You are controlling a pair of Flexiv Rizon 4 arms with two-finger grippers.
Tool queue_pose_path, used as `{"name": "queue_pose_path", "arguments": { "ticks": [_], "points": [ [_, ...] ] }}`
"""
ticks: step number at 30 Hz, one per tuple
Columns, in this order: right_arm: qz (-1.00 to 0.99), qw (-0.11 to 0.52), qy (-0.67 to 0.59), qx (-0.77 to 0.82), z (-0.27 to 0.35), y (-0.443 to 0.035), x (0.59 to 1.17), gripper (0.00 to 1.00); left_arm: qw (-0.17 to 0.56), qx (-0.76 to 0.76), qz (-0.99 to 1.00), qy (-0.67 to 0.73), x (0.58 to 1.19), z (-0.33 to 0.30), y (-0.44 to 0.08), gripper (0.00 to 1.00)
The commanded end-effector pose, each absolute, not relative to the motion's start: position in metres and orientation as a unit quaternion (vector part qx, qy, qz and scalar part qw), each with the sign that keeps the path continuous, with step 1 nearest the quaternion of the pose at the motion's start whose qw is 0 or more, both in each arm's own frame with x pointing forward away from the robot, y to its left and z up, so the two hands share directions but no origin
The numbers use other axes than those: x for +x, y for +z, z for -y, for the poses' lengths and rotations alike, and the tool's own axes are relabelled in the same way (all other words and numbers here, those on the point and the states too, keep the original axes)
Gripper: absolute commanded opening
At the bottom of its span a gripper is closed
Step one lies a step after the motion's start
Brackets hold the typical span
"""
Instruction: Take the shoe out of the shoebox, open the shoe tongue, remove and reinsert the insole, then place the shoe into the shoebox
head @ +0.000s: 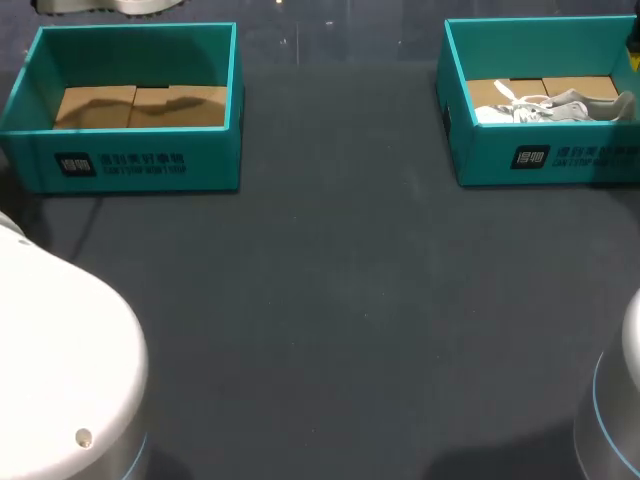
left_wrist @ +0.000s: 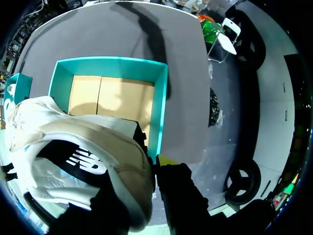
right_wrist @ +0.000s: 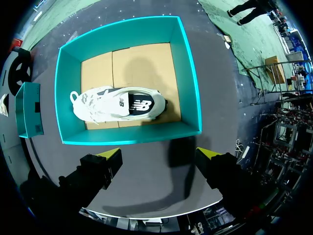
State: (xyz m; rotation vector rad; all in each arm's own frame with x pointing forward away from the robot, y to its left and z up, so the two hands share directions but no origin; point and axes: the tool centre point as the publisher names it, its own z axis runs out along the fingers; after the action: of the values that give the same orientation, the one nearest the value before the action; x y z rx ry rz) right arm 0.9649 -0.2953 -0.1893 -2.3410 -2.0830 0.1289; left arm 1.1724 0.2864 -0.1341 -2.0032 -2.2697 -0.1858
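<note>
- Right up close: one white shoe [left_wrist: 73, 161] with a black logo patch, pinched at its edge by the left pincer [left_wrist: 157, 166] and hanging over the left shoebox [left_wrist: 159, 112], whose cardboard floor is bare.
- Count: two shoes, two teal shoeboxes, two pincers.
- The second shoe [right_wrist: 120, 104] sits upright in the right shoebox [right_wrist: 193, 98], at 12 o'clock from the right pincer [right_wrist: 160, 159], which is spread wide.
- On the dark surface [head: 330, 320], the boxes sit at 10 and 2 o'clock.

Open counter [head: 330, 330] between two teal shoeboxes, left shoebox [left_wrist: 107, 66] bare inside beneath held shoe [left_wrist: 73, 156], right shoebox [right_wrist: 128, 137] walls ringing upright shoe [right_wrist: 117, 105]
</note>
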Motion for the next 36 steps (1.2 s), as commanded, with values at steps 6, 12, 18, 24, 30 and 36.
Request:
{"name": "queue_pose_path", "arguments": {
  "ticks": [6, 12, 18, 24, 30, 36],
  "points": [
    [0.664, 0.003, 0.041, -0.746, 0.296, -0.189, 0.965, 1.0, 0.041, -0.664, 0.743, -0.072, 1.157, -0.28, -0.128, 0.0],
    [0.664, 0.003, 0.041, -0.746, 0.296, -0.189, 0.965, 1.0, 0.033, -0.638, 0.764, -0.092, 1.141, -0.263, -0.086, 0.0],
    [0.664, 0.003, 0.041, -0.746, 0.296, -0.189, 0.965, 1.0, 0.028, -0.62, 0.775, -0.118, 1.119, -0.245, -0.055, 0.0],
    [0.664, 0.003, 0.041, -0.746, 0.296, -0.189, 0.965, 1.0, 0.032, -0.592, 0.793, -0.142, 1.088, -0.221, -0.04, 0.0],
    [0.664, 0.003, 0.041, -0.746, 0.296, -0.189, 0.965, 1.0, 0.024, -0.595, 0.788, -0.156, 1.049, -0.191, -0.035, 0.0],
    [0.664, 0.003, 0.041, -0.746, 0.296, -0.189, 0.965, 1.0, 0.023, -0.599, 0.783, -0.163, 1.043, -0.186, -0.032, 0.0]
  ]
}}
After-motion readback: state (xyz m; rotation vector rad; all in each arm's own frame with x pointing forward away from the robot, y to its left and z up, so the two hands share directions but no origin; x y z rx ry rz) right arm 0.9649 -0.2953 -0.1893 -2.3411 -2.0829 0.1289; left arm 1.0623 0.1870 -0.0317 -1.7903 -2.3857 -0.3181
